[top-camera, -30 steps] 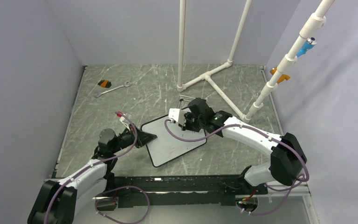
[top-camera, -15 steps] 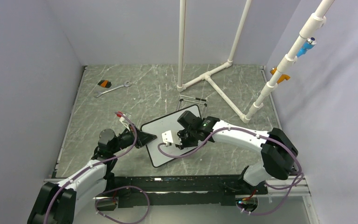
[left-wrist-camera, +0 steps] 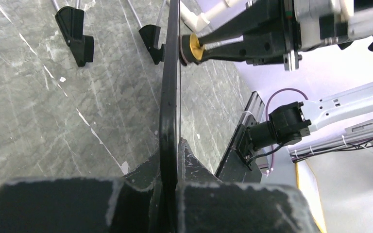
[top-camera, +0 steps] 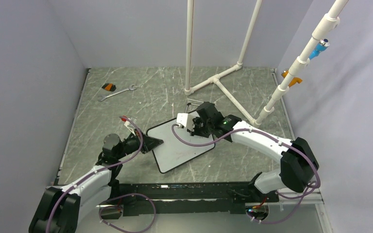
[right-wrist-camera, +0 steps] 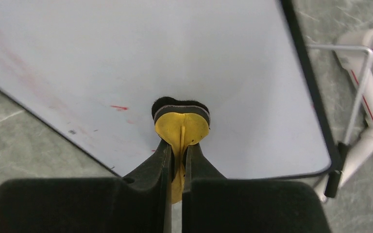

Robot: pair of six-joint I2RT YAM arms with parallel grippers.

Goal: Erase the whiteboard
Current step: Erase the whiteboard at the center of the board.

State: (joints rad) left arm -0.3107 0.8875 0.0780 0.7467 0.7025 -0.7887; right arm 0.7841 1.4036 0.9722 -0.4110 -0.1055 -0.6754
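At 10 o'clock on the desk (top-camera: 126,111) lie a wrench (top-camera: 118,92) and, just beside it, a small orange-and-black thing (top-camera: 109,87). The left end effector (top-camera: 158,143) reaches in from 8 o'clock and is clamped narrow on the 9 o'clock edge of the board (top-camera: 179,148), which sits at the middle of the desk. In the left wrist view the fingers (left-wrist-camera: 194,170) pinch the black frame edge-on, and two black stand feet (left-wrist-camera: 75,34) show on the board's underside.

The white face is almost clean; the right wrist view shows only faint red smears and one short red dash (right-wrist-camera: 119,107). The right end effector (top-camera: 193,125) is closed tight on a yellow eraser (right-wrist-camera: 182,119), whose black felt presses on the board near its 1 o'clock corner. The wire stand (right-wrist-camera: 364,82) juts past that corner. White pipes (top-camera: 218,80) rise at 1 o'clock.
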